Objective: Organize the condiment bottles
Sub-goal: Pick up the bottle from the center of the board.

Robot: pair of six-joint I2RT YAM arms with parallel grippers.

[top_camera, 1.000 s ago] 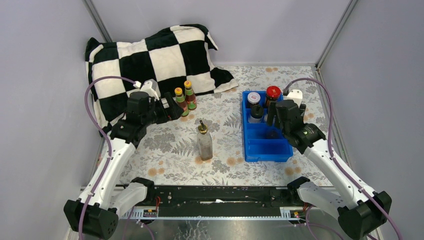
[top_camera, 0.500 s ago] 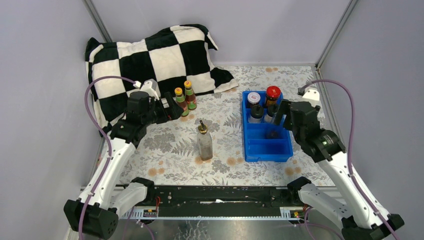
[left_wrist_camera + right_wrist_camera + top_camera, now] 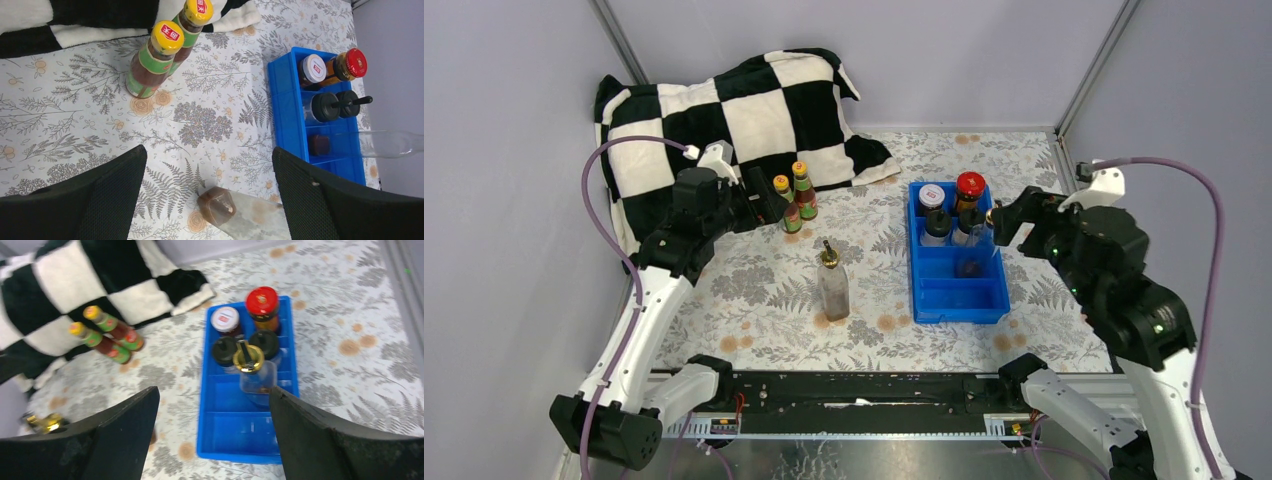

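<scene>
A fern-printed cloth [image 3: 754, 290] lies between grey walls [image 3: 504, 200]. A clear gold-spouted bottle [image 3: 832, 290] stands mid-cloth, left of the blue tray [image 3: 954, 297]. My left pincer [image 3: 208, 152] and right pincer [image 3: 214, 390] gape wide.

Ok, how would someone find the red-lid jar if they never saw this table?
Find the blue tray on the right side of the flower-patterned table. At its far end two jars stand side by side. The red-lidded jar is the right-hand one; the white-lidded jar beside it is shorter.

Bright even light, soft shadows; right wrist view blurred.
</scene>
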